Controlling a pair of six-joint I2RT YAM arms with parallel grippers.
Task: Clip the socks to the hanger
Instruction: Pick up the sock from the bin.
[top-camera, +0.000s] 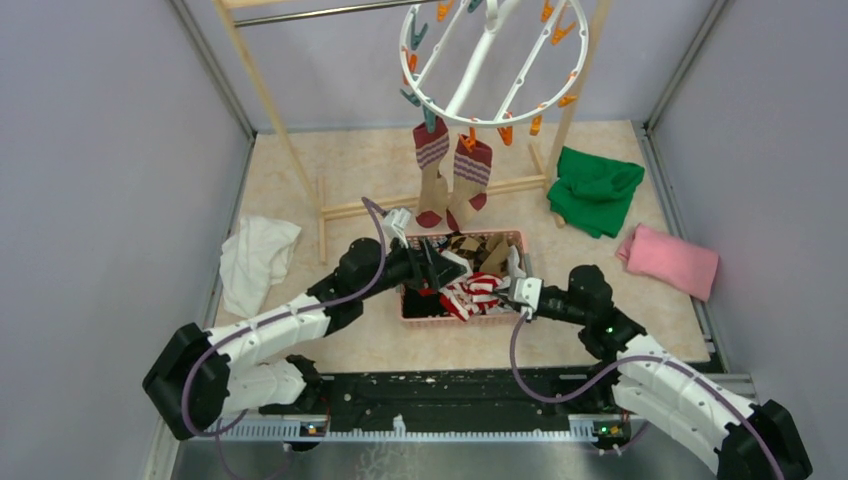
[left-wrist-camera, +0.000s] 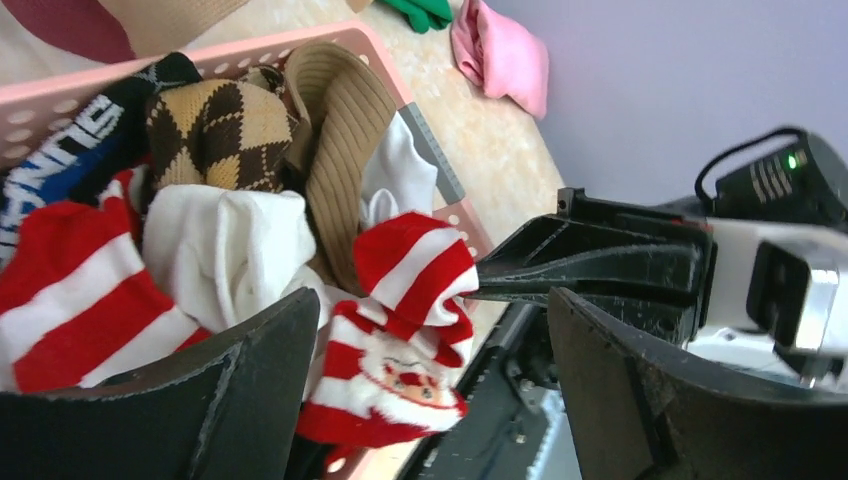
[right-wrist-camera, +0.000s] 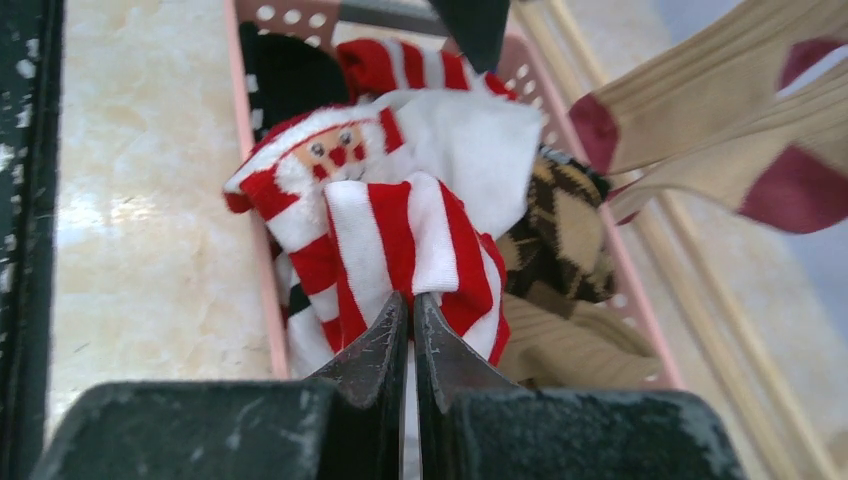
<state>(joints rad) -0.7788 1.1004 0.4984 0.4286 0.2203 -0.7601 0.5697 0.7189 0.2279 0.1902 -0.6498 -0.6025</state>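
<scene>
While right gripper (right-wrist-camera: 411, 305) pinches red-and-white striped sock (right-wrist-camera: 395, 230) at pink basket (left-wrist-camera: 35, 120), left gripper (left-wrist-camera: 430, 305) hangs beside, jaws wide apart.

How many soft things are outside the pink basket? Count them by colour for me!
Tan and maroon socks clipped on the hanger: 2
Green cloth: 1
Pink cloth: 1
White cloth: 1
Total: 5

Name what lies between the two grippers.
The red-and-white striped sock, pinched by the shut right gripper, just beside the open left gripper; the top view shows it.
</scene>
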